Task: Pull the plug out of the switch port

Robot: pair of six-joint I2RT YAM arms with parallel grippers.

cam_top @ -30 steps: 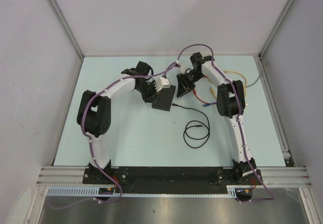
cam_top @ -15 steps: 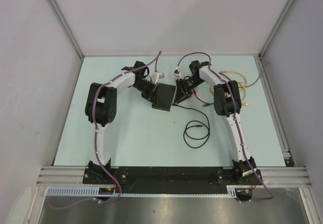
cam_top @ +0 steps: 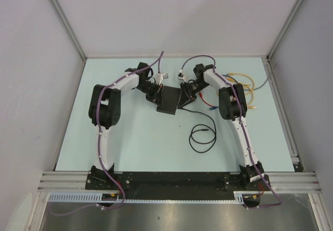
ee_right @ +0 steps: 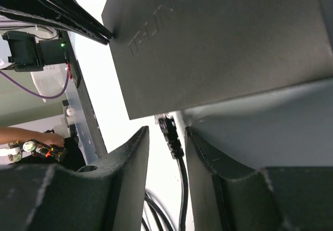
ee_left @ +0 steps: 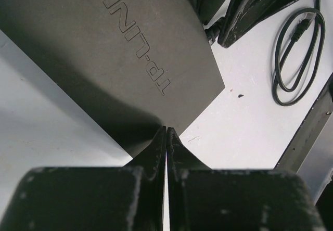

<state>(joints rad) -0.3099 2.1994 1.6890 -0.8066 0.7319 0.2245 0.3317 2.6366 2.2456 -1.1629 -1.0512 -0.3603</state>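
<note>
Two fingers of the left gripper (ee_left: pixel 166 129) are pressed flat together, their tips against an edge of the switch (ee_left: pixel 119 49), whose matte lid reads TP-LINK. Opposite, the right gripper (ee_right: pixel 166 130) stands narrowly parted, straddling the plug (ee_right: pixel 170 137) at the switch's port edge, with slivers of gap on both sides. The switch sits on the table (cam_top: pixel 135 137) near the middle of its far edge. A black cable (cam_top: pixel 203 136) coils toward the near edge.

The switch (ee_right: pixel 223 49) fills the upper part, a matte black box with raised letters on its face. At its lower edge sits a black plug (ee_right: pixel 170 135), and its cable (ee_right: pixel 183 189) runs downward. The right gripper (ee_right: pixel 166 131) stands with one finger on each side of the plug, with small gaps. The left gripper (ee_right: pixel 101 33), with tips together, touches the switch corner
</note>
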